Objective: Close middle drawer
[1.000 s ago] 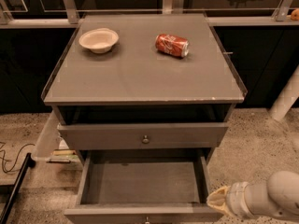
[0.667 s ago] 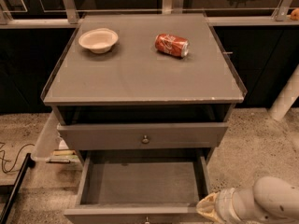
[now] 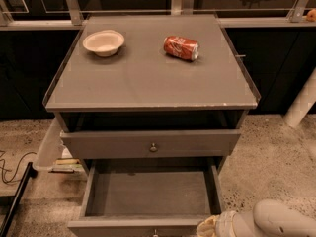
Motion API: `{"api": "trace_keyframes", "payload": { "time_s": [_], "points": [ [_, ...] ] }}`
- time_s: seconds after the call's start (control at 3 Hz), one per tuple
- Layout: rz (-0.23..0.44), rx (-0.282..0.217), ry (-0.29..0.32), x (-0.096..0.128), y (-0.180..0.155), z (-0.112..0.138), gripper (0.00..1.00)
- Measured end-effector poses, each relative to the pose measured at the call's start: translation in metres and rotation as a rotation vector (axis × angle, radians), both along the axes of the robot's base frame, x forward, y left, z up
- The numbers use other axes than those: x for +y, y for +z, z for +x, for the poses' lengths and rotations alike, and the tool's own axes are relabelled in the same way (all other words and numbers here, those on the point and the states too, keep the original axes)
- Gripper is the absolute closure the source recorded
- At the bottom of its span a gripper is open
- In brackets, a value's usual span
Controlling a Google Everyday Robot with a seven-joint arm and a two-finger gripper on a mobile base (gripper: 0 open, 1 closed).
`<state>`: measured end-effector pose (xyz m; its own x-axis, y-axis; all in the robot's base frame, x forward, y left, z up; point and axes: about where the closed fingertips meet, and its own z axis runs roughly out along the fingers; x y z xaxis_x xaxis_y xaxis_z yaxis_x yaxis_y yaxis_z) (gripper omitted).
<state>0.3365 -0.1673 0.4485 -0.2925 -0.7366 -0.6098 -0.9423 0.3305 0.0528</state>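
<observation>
The grey wooden middle drawer (image 3: 150,194) with its long plain box is standing pulled far out of the grey desk (image 3: 148,78), its inside lying bare and its low front panel sitting at the bottom edge of the view. Touching or just beside that panel's right end, the cream-coloured gripper (image 3: 208,227) is hanging at the end of a pale rounded arm; it is clenched. Directly above the middle drawer, a grey upper drawer with a small round metal knob (image 3: 153,146) is sticking out slightly. Higher up, a shallow white bowl (image 3: 103,42) and a red soda can (image 3: 181,48) lying on its side are resting on the desk. Left of the middle drawer, a black cable (image 3: 12,169) is trailing over the speckled floor (image 3: 266,152).
</observation>
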Motion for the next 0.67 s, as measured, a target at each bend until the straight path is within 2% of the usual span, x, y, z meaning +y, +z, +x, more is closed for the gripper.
{"api": "trace_keyframes", "payload": {
  "time_s": [0.67],
  "points": [
    [-0.003,-0.046,0.005,0.016,-0.047,0.005,1.0]
  ]
}}
